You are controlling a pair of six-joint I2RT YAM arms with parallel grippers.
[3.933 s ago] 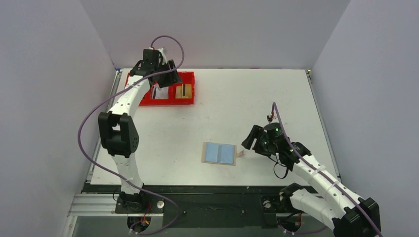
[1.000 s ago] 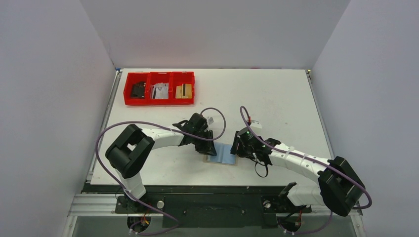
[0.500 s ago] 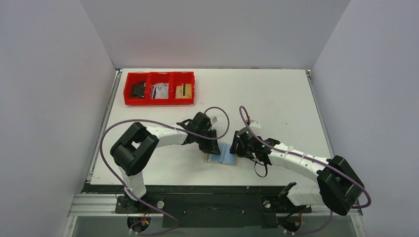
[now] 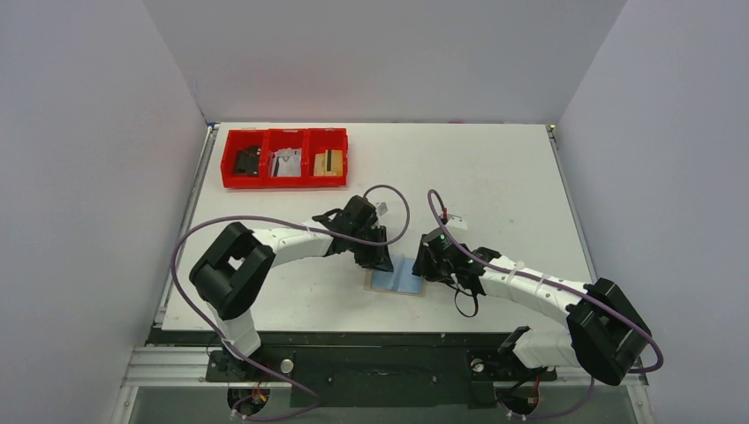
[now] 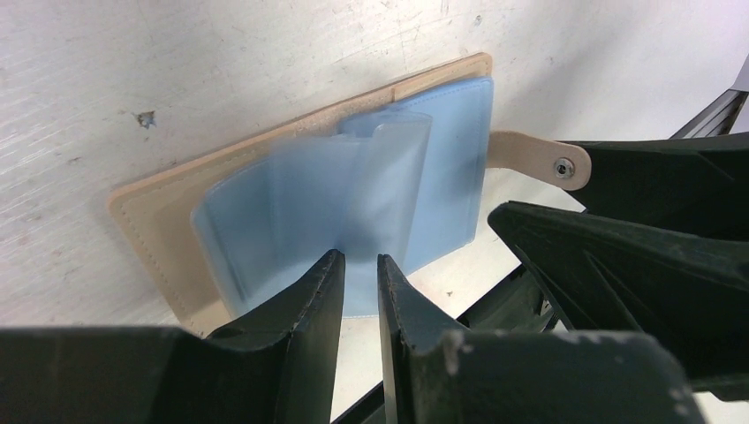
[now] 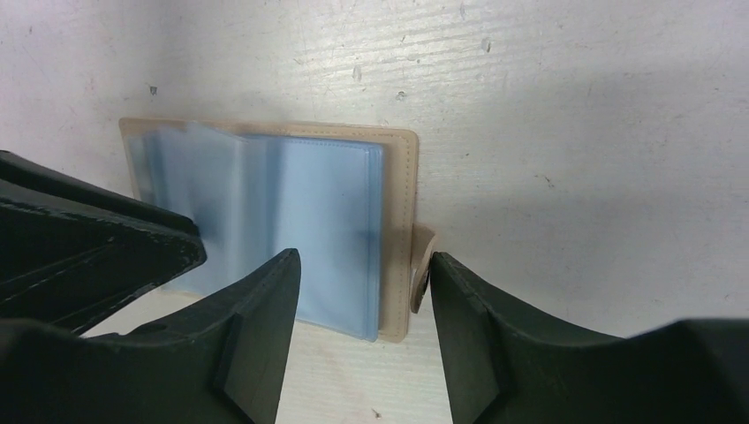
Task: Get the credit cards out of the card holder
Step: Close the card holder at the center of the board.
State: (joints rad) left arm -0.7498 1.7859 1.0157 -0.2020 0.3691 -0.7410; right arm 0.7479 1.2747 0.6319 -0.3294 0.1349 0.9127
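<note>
The tan card holder lies open on the table between my two grippers, showing its pale blue leaves. In the left wrist view one blue leaf rises, blurred, from the holder into the narrow gap of my left gripper, which is shut on it. My left gripper sits over the holder's middle. My right gripper is open, straddling the holder's right edge and its snap tab. The tab is close to the right finger.
A red three-compartment tray with small items stands at the back left. White walls close the table on three sides. Both arms reach toward the middle from the near edge, with purple cables looping above them.
The left arm came from the red tray to the holder and now lifts a blue leaf slightly. The right gripper moved onto the holder's right edge and its jaws have narrowed a little.
</note>
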